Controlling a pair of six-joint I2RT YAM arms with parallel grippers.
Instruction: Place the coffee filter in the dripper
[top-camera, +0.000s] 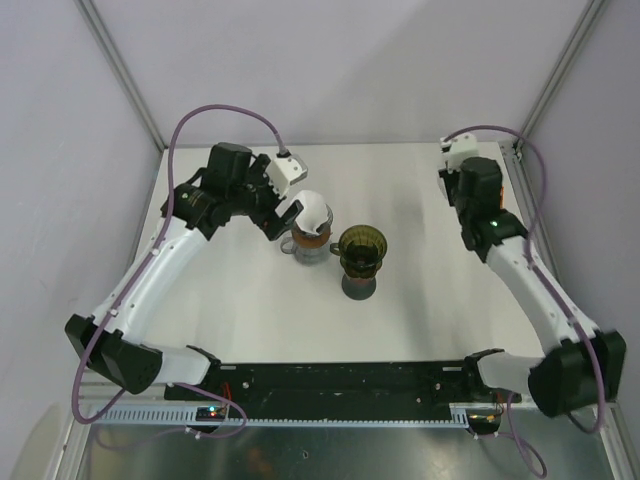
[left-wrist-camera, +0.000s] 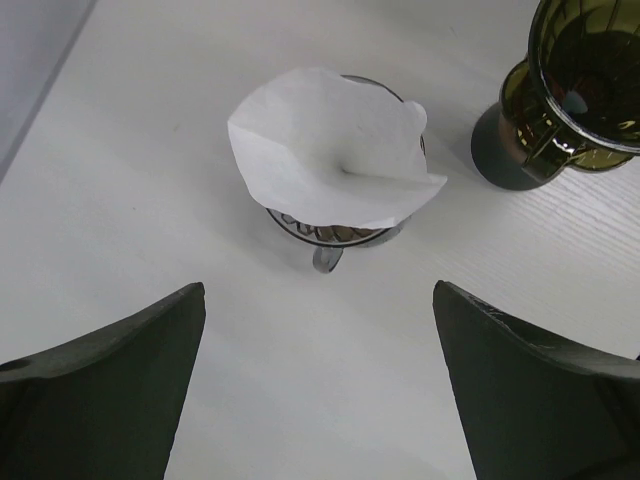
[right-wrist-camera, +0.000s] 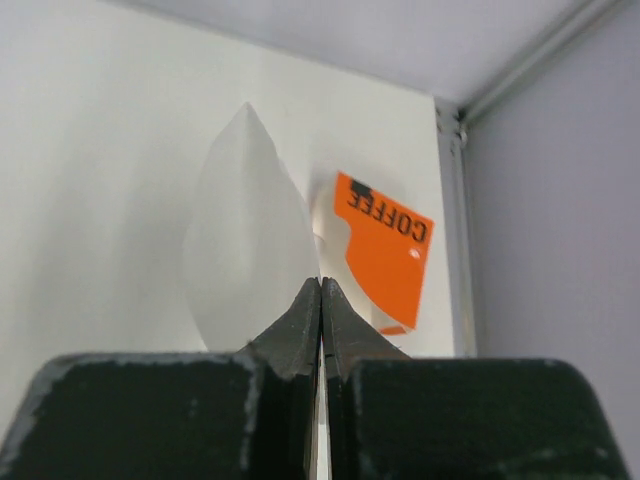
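Note:
A white paper coffee filter (left-wrist-camera: 330, 150) sits opened out on top of a clear glass dripper (left-wrist-camera: 330, 236) with a small handle, left of the table's middle (top-camera: 312, 213). My left gripper (left-wrist-camera: 318, 288) is open and empty, a short way back from the dripper on its near-left side (top-camera: 283, 218), touching nothing. My right gripper (right-wrist-camera: 321, 282) is shut at the far right of the table (top-camera: 452, 172). Its tips point at a pale filter pack (right-wrist-camera: 245, 250) with an orange COFFEE label (right-wrist-camera: 385, 255). I cannot tell whether they touch the pack.
An olive-green ribbed dripper cup (top-camera: 360, 247) on a dark round base (left-wrist-camera: 500, 155) stands just right of the glass dripper. Metal frame posts (right-wrist-camera: 520, 60) and grey walls close in the table's back corners.

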